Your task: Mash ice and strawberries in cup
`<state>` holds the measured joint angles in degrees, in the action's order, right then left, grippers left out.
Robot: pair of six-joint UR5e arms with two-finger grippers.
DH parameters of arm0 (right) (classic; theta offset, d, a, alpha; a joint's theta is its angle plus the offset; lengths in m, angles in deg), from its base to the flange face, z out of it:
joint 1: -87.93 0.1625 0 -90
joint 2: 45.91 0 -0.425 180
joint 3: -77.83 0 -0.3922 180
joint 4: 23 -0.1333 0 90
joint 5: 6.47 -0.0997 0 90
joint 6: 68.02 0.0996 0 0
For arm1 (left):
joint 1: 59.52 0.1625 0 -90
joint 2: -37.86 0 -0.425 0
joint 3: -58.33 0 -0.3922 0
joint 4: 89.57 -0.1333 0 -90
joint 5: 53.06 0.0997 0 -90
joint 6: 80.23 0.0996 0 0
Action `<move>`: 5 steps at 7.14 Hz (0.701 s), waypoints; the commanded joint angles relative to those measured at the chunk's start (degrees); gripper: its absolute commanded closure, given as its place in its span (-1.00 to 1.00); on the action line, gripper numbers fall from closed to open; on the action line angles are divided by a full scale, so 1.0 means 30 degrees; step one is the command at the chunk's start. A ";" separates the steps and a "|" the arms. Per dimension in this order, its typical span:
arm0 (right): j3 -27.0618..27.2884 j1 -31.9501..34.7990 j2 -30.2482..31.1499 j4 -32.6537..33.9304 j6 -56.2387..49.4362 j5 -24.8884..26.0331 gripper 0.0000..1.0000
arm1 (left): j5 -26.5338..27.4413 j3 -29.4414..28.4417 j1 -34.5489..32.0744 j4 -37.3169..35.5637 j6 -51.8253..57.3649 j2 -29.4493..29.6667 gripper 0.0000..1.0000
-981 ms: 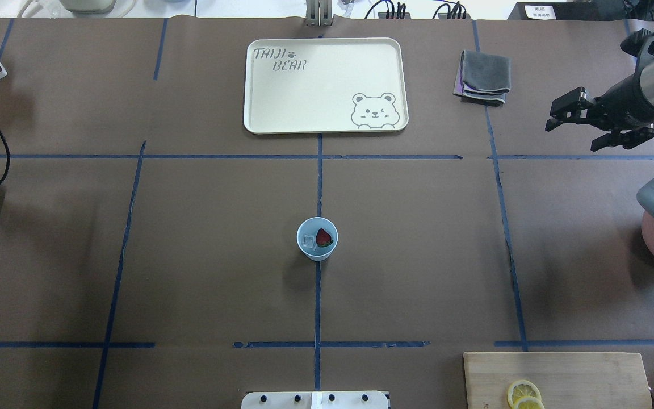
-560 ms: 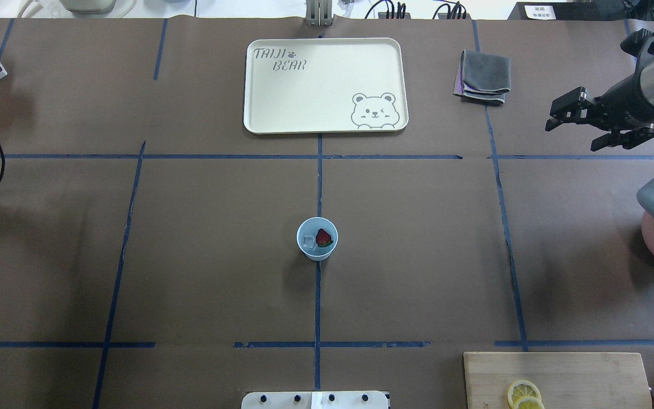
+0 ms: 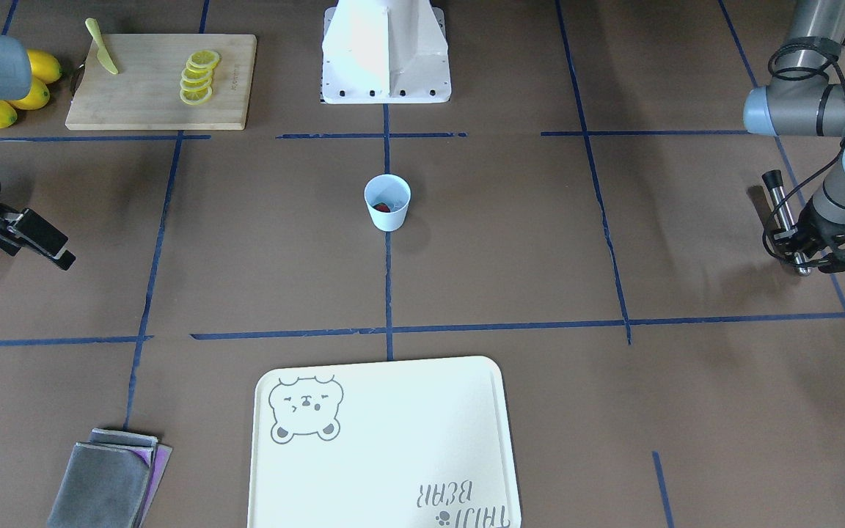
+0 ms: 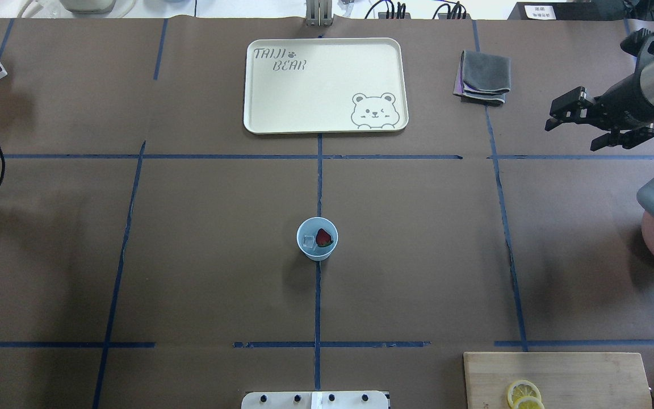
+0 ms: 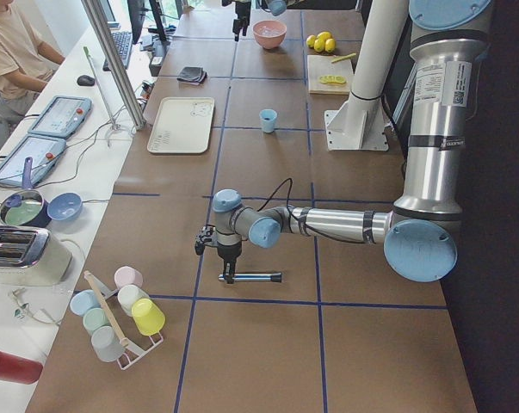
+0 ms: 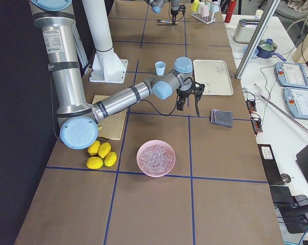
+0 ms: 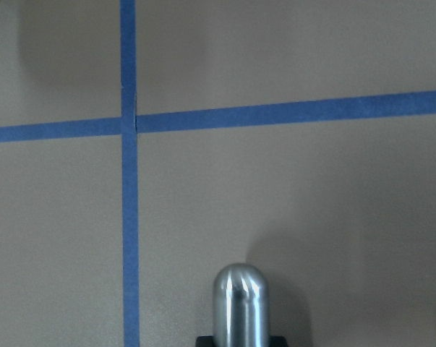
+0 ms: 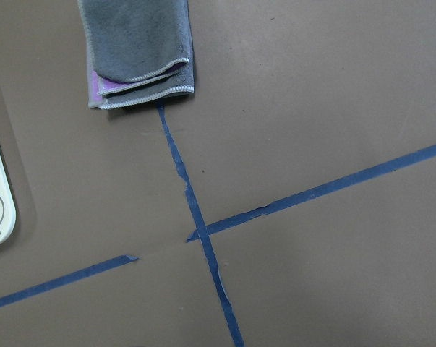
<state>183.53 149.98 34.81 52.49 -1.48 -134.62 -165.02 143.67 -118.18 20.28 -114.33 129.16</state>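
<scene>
The pale-blue cup [image 4: 317,249] stands upright at the table's centre on a blue tape line; it also shows in the front view [image 3: 387,216]. Inside lie a dark-red strawberry [image 4: 323,237] and a clear ice chunk [image 4: 308,242]. My left gripper [image 3: 805,255] is far off at the table's left end, shut on a metal rod [image 3: 785,220] with a black end, held low over the table; the rod's rounded tip [image 7: 239,303] fills the left wrist view's bottom. My right gripper [image 4: 570,128] is open and empty, at the right by the grey cloth.
A cream bear tray [image 4: 304,96] lies at the far centre, and a folded grey cloth [image 4: 483,76] to its right. A pink bowl [image 6: 141,162] of ice, whole lemons [image 6: 100,153] and a cutting board [image 4: 577,369] with lemon slices are at the right. A cup rack [image 5: 117,314] stands at the left end.
The left gripper with the rod has shifted slightly toward the overhead view's left edge. The right arm, the cup and its contents have not moved.
</scene>
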 commanded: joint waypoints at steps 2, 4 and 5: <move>0.0010 0.0000 -0.0010 0.0000 0.0000 0.0000 -0.99 | -0.0003 -0.0027 0.0039 0.0004 -0.0087 0.0035 -0.08; -0.0019 0.0000 -0.0010 0.0000 0.0000 0.0000 -0.99 | -0.0033 0.0002 0.0039 0.0004 -0.0088 0.0036 -0.42; -0.0019 0.0000 -0.0010 0.0000 -0.0029 0.0000 -0.99 | -0.0033 0.0118 0.0039 0.0004 -0.0117 0.0065 -0.56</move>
<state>183.52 149.98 34.78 52.49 -1.50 -134.61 -165.10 143.76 -118.06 20.29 -114.61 129.29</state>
